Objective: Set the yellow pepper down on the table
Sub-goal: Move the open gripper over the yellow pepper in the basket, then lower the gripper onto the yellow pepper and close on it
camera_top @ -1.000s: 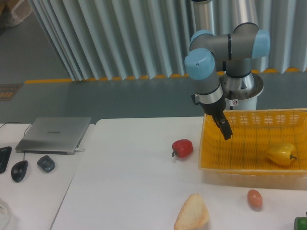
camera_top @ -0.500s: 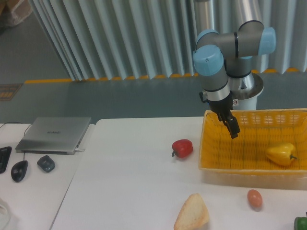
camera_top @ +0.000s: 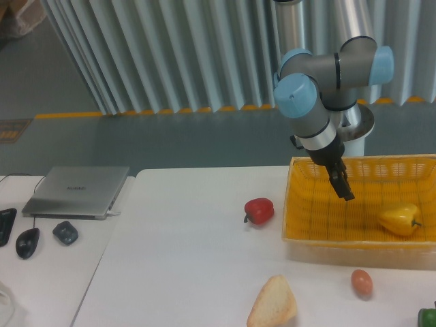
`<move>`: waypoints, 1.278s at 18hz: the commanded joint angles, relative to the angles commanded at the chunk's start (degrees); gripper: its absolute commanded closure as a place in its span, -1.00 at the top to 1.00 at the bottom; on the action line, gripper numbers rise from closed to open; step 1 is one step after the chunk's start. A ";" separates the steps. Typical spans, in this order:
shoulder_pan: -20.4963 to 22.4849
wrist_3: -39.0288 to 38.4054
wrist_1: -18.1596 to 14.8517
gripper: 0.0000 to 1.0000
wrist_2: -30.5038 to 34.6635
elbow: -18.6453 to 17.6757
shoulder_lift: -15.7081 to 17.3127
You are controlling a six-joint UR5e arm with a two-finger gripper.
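The yellow pepper (camera_top: 399,219) lies inside the yellow-orange mesh basket (camera_top: 320,235), at its right side, stem pointing right. My gripper (camera_top: 345,191) hangs over the basket's middle, left of the pepper and a little above it, apart from it. Its dark fingers point down and right and look close together; I cannot tell whether they are open or shut. Nothing shows between them. The white table (camera_top: 184,259) holds the basket at its right side.
A red pepper (camera_top: 259,210) lies on the table just left of the basket. A tan bread wedge (camera_top: 273,304) and a small orange-red egg-shaped thing (camera_top: 362,281) lie near the front edge. A green thing (camera_top: 428,317) shows at the bottom right corner. A laptop (camera_top: 76,191) and mouse (camera_top: 27,242) sit at left.
My gripper has moved right, from the basket's left wall to over its middle, closer to the yellow pepper. The pepper and other things have not moved.
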 joint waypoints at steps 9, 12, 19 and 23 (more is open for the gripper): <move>5.28 17.78 2.37 1.00 0.00 0.97 -4.39; 5.98 18.48 3.60 1.00 -1.05 1.23 -5.79; 7.64 26.03 7.12 1.00 -1.76 -0.09 -8.88; 8.88 29.12 6.94 1.00 -1.58 -0.09 -8.44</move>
